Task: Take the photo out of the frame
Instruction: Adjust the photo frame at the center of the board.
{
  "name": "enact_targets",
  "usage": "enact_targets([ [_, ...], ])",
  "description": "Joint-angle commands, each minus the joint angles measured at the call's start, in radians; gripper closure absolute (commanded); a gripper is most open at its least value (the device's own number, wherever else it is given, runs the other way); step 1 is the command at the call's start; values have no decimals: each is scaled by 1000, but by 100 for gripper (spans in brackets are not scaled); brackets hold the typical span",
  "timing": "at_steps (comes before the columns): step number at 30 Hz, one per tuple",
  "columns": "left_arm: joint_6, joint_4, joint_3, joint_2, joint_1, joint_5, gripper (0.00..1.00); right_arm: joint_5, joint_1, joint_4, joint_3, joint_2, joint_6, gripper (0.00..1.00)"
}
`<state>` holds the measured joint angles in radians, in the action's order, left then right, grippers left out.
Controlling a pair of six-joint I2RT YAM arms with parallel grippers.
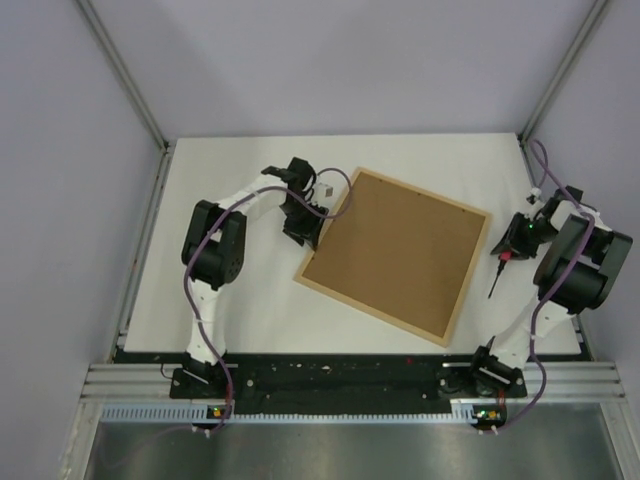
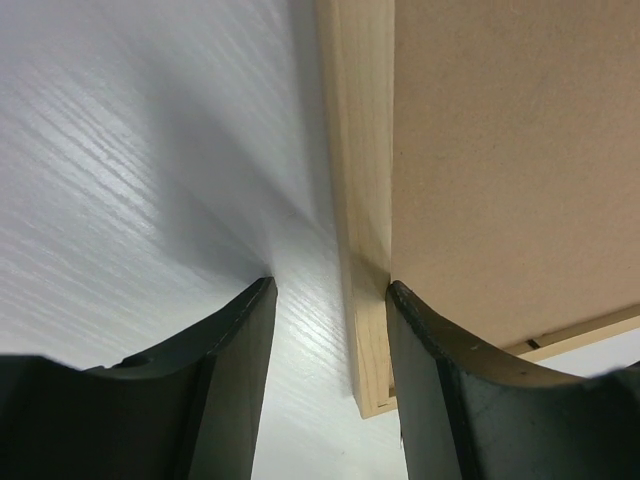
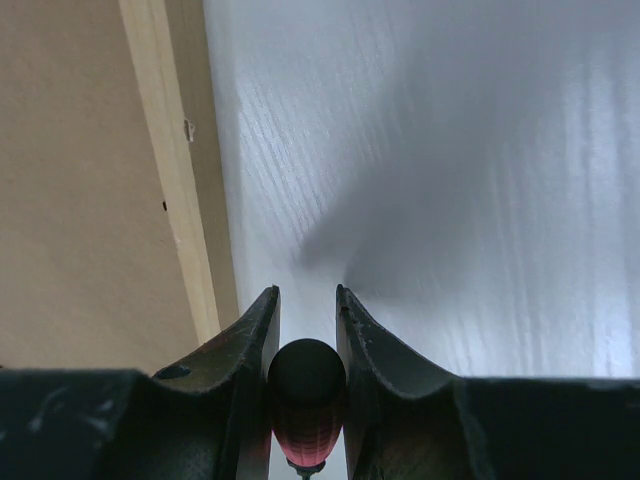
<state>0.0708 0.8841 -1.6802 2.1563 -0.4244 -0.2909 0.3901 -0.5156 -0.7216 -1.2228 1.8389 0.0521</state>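
Observation:
The frame [image 1: 469, 278] lies face down and turned at an angle on the white table, its brown backing board [image 1: 400, 250] uppermost. The photo is hidden beneath that board. My left gripper [image 1: 300, 226] is low at the frame's left corner. In the left wrist view the gripper [image 2: 330, 300] is open astride the pale wood rim [image 2: 362, 150], the right finger against the rim and a gap on the other side. My right gripper [image 1: 511, 248] hovers just right of the frame, shut on a red-handled screwdriver [image 3: 307, 385] with a black cap, its shaft pointing down toward the table.
The white table [image 1: 250, 310] is walled by grey panels on the left, back and right. A black rail with both arm bases runs along the near edge. In the right wrist view, the frame's rim [image 3: 170, 150] runs along the left.

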Motion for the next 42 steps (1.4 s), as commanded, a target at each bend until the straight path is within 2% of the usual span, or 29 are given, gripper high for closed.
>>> enact_targets([
  [1, -34, 6, -10, 24, 38, 42, 46, 102, 22, 37, -9, 49, -9, 100],
  [12, -43, 0, 37, -10, 49, 32, 46, 87, 241, 106, -93, 167, -101, 100],
  [20, -26, 1, 126, -81, 50, -39, 46, 61, 347, 90, -361, 299, -178, 100],
  [25, -25, -25, 175, -128, 49, -109, 47, 15, 350, 73, -446, 248, -187, 100],
  [29, -29, -25, 117, -165, 68, -87, 45, -11, 362, 73, -465, 122, -190, 100],
  [30, -31, -25, 82, -177, 85, -90, 42, -10, 370, 73, -468, 82, -190, 100],
  [31, -29, -22, 47, -187, 96, -94, 31, -1, 380, 76, -472, 42, -193, 100],
  [32, -26, -23, 1, -199, 111, -111, 2, 18, 390, 82, -475, 13, -202, 100],
  [36, -9, -95, -145, -245, 127, -248, 1, 169, 439, 175, -465, -102, -286, 100],
  [39, -40, -192, -190, -253, 116, -387, 2, 311, 469, 376, -399, -158, -438, 100],
  [42, -68, -229, -258, -208, 78, -513, 2, 366, 537, 514, -354, -171, -529, 100],
])
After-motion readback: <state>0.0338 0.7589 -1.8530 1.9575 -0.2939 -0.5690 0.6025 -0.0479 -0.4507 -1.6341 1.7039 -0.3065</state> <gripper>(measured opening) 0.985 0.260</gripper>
